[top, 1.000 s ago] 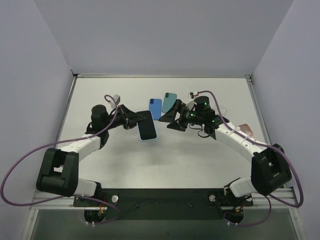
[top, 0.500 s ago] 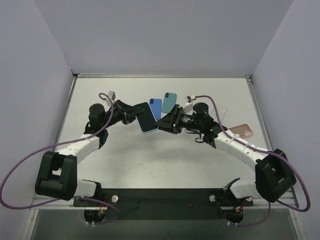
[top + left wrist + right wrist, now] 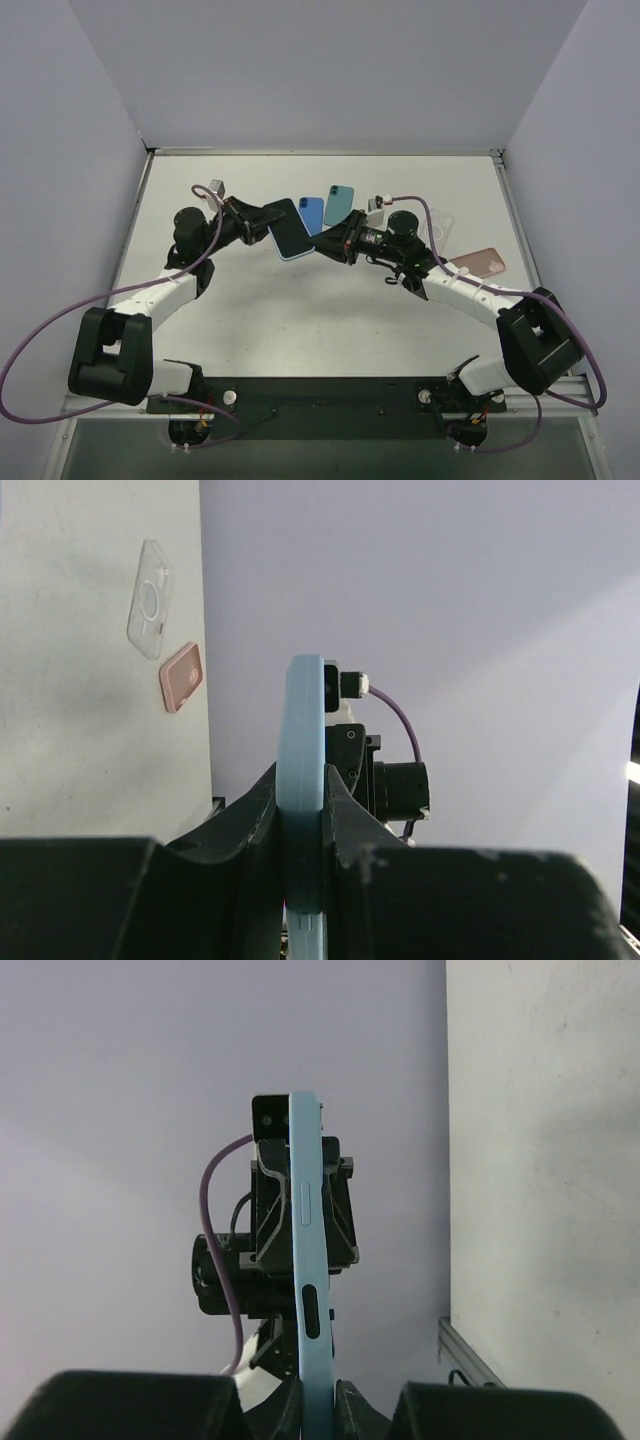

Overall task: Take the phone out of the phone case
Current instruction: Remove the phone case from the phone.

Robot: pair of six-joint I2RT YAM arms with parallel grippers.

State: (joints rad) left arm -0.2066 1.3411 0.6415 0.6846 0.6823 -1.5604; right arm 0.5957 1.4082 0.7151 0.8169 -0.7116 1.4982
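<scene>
The phone (image 3: 289,229), black screen up inside a light blue phone case (image 3: 297,255), hangs above the table between both arms. My left gripper (image 3: 267,226) is shut on its left end. My right gripper (image 3: 319,243) is shut on its right end. In the left wrist view the case (image 3: 303,730) stands edge-on, pinched between the jaws of the left gripper (image 3: 303,795). The right wrist view shows the case (image 3: 308,1260) edge-on too, with its side button and slot, clamped at the bottom by the right gripper (image 3: 318,1398).
On the table behind lie a blue phone (image 3: 311,212) and a teal phone (image 3: 340,203). A clear case (image 3: 439,228) and a pink case (image 3: 481,262) lie to the right, under the right arm. The enclosure's walls stand on three sides.
My right gripper has moved left to the phone's end and shut on it. My left gripper has carried the phone a little up and back.
</scene>
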